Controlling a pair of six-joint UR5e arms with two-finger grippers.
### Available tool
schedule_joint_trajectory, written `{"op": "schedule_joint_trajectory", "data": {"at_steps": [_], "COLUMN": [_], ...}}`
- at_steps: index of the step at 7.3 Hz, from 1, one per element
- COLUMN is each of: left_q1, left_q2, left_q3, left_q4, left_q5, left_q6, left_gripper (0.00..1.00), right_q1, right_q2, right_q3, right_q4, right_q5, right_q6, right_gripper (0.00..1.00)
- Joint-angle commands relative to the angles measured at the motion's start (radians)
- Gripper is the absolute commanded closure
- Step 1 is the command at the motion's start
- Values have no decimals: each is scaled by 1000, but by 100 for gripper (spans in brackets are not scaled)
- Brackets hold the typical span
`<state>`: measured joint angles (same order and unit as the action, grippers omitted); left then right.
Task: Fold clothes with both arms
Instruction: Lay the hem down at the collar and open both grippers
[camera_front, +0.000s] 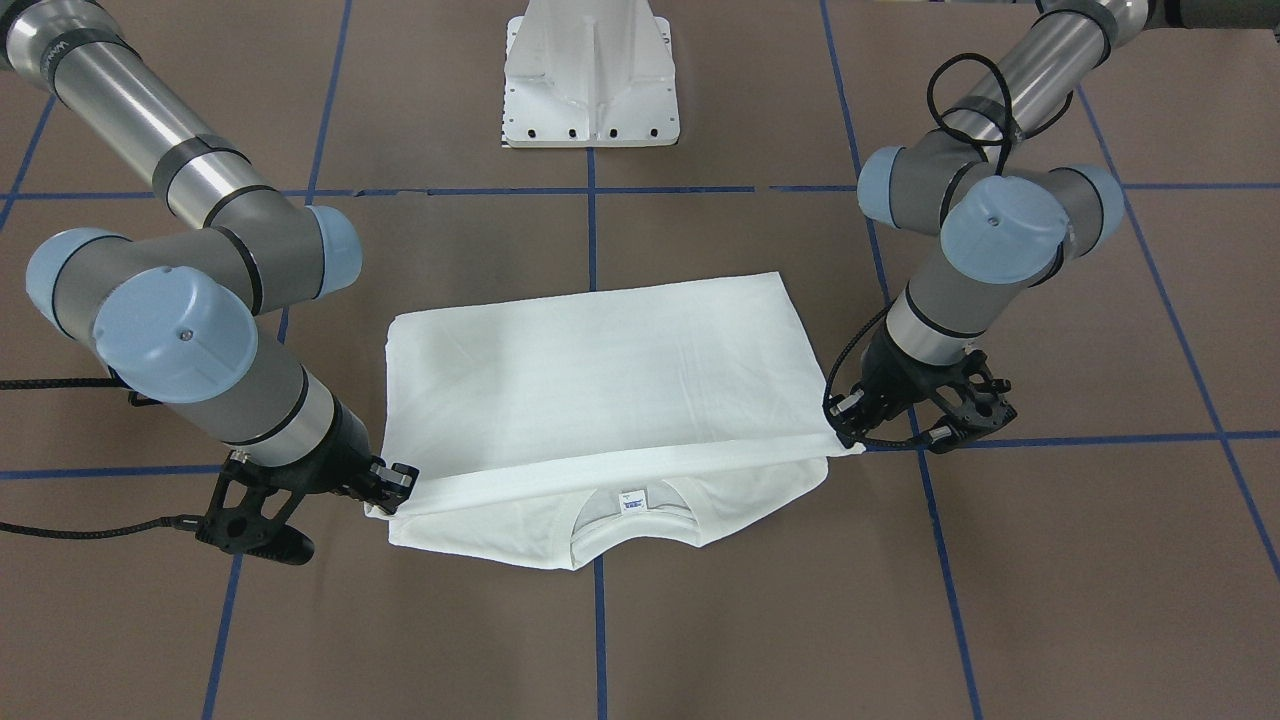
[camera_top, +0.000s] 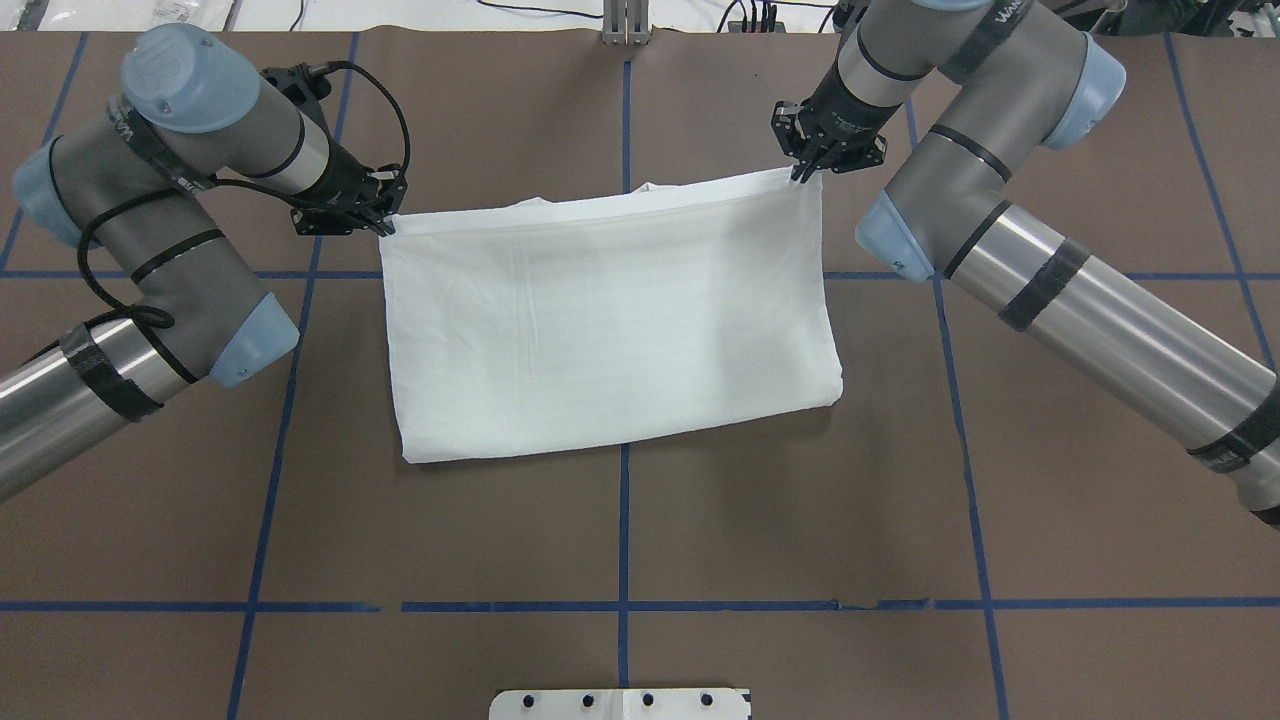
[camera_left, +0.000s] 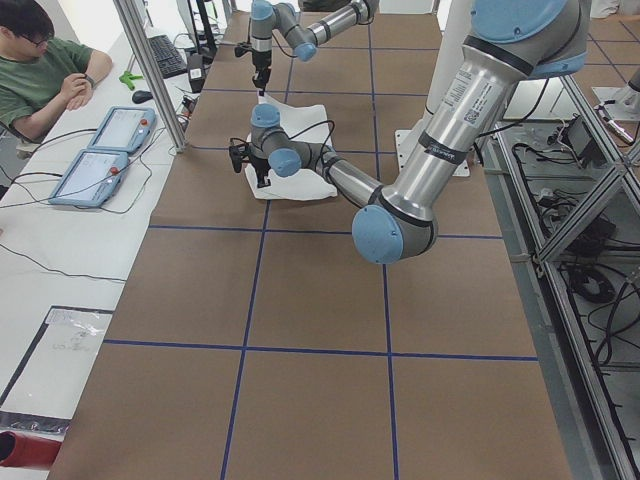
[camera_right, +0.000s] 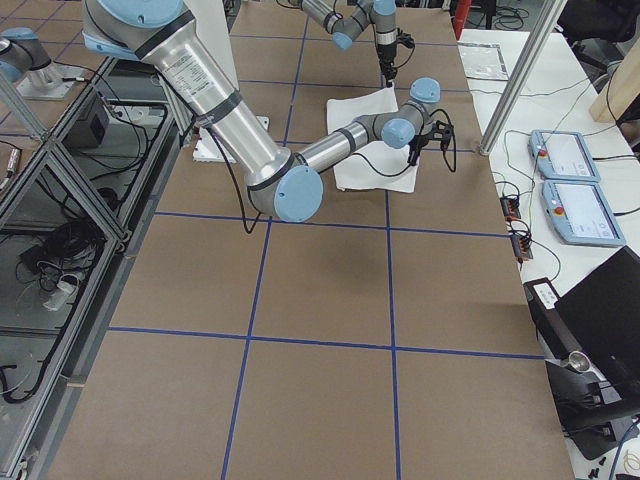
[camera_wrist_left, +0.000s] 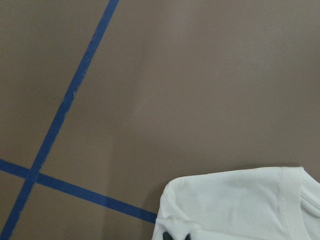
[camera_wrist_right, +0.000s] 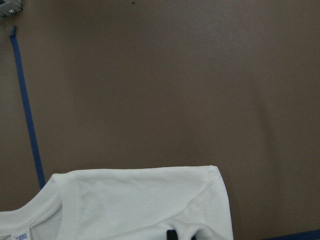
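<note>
The white T-shirt (camera_front: 600, 380) lies folded in half on the brown table, also in the overhead view (camera_top: 610, 320). Its ribbed collar (camera_front: 630, 528) and neck label (camera_front: 631, 501) show under the folded-over layer. No printed text shows except on the label. My left gripper (camera_front: 845, 428) (camera_top: 385, 222) is shut on one corner of the upper layer's edge. My right gripper (camera_front: 395, 487) (camera_top: 805, 172) is shut on the other corner. The edge is stretched between them, low over the shoulders. The wrist views show the shirt's shoulders (camera_wrist_left: 235, 205) (camera_wrist_right: 140, 200) below the fingertips.
The white pedestal base (camera_front: 590, 80) (camera_top: 620, 703) stands at the robot's side of the table. Blue tape lines (camera_top: 623, 605) form a grid on the brown table. An operator (camera_left: 40, 70) and control tablets (camera_left: 100, 150) are beyond the far edge.
</note>
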<state>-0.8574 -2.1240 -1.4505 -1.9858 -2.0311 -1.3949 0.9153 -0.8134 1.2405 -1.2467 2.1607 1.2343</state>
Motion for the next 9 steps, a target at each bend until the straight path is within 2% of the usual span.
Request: {"op": "schedule_joint_trajectory", "data": {"at_steps": [1, 6, 7, 8, 9], "left_q1": [0, 4, 6, 6, 4], "left_q2": [-7, -34, -34, -34, -34], "left_q3": [42, 42, 44, 44, 44], "left_q4": [-38, -34, -34, -34, -34], "left_q5": [0, 0, 2, 12, 25], "left_q6": [0, -10, -9, -9, -6], "left_gripper": [100, 100, 49, 14, 1], "right_q1": [-1, -24, -24, -26, -29], "right_q2": [13, 36, 30, 25, 23], "right_q3": [-32, -18, -19, -21, -21], "right_q4": [4, 3, 3, 4, 4], "right_q5": [-2, -2, -1, -2, -2], "right_q6": [-18, -16, -15, -19, -24], "right_gripper": [100, 100, 100, 49, 0]}}
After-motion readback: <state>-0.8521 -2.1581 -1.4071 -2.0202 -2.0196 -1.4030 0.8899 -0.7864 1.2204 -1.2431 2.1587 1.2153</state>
